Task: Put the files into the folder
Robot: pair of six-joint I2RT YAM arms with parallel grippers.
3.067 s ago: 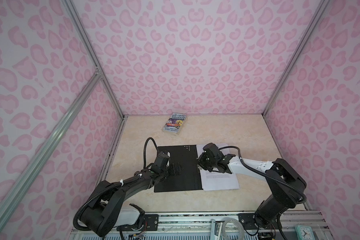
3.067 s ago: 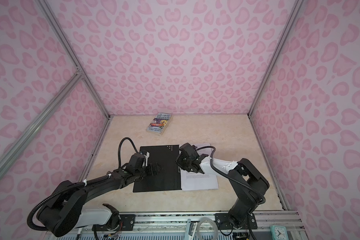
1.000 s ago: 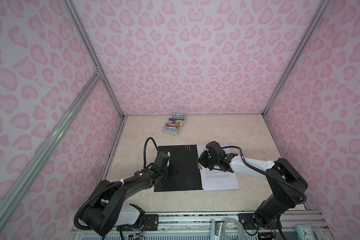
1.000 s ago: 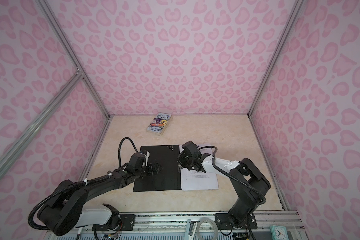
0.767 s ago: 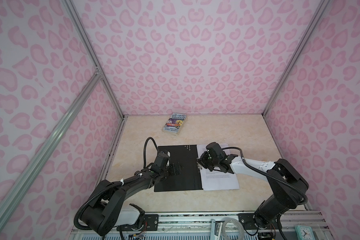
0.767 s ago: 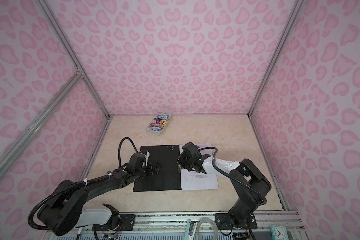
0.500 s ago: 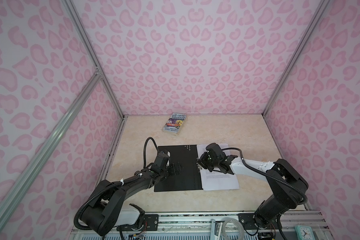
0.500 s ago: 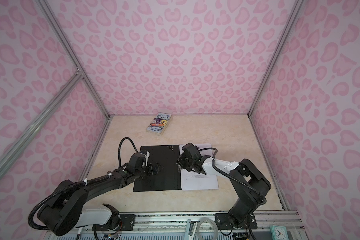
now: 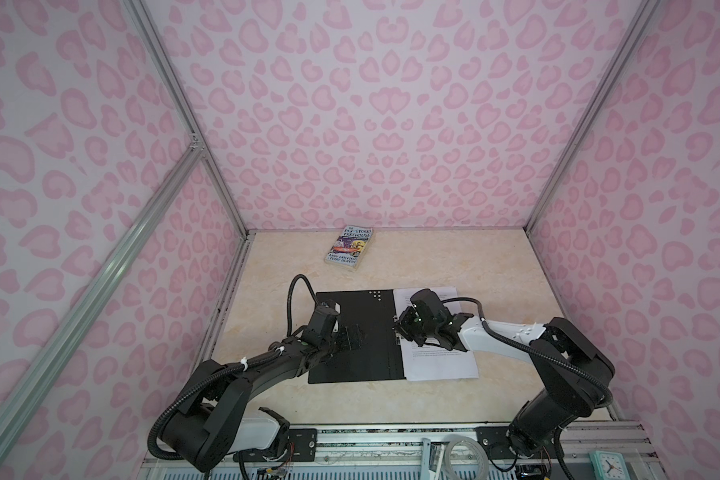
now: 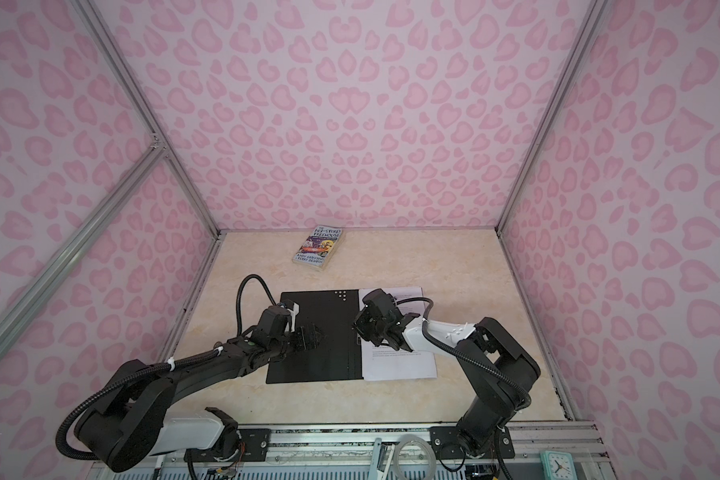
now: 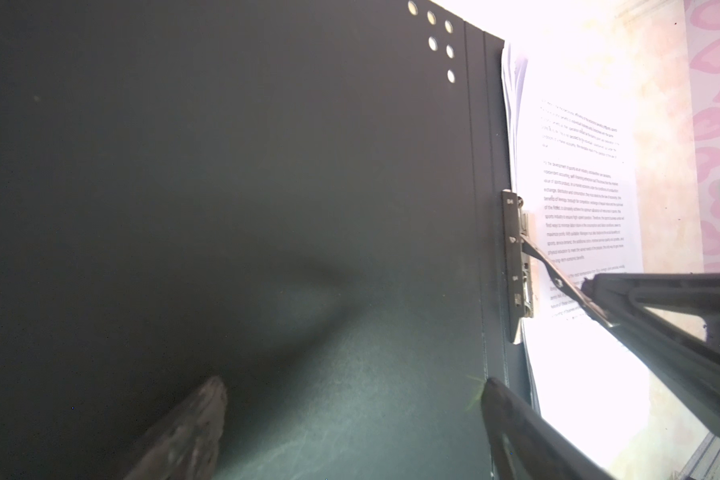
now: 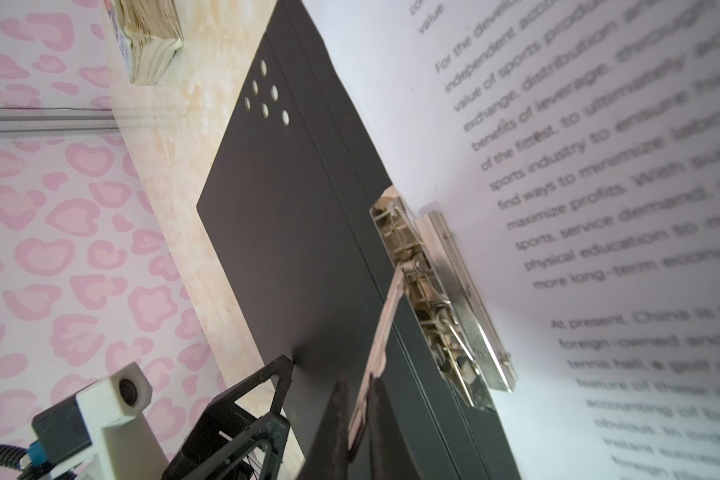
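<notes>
So the folder is lying flat and open, black inside facing up, roughly mid-table. The files sit on its 3 o'clock side as a neat white stack of printed text, with their inner edge right up against the spine. The metal spine clip sits over that edge. I honestly can't tell whether it's clamping down on the paper or just resting there.

The right gripper comes in from about 4 o'clock across the sheets. Its fingers are pinched tight on the clip's lever, which sticks up and away from the clip body. You can see the same thing in the left wrist view, where the lever runs straight into the dark fingers.

The left gripper reaches in from 8 o'clock over the bare black cover, jaws spread wide. In the right wrist view one fingertip looks like it's touching the cover.

Further out, a colourful paperback book lies flat near the back wall, at about 12 o'clock from the folder and well apart from it. Everything's on a beige marbled table, boxed in by pink heart-pattern walls.
</notes>
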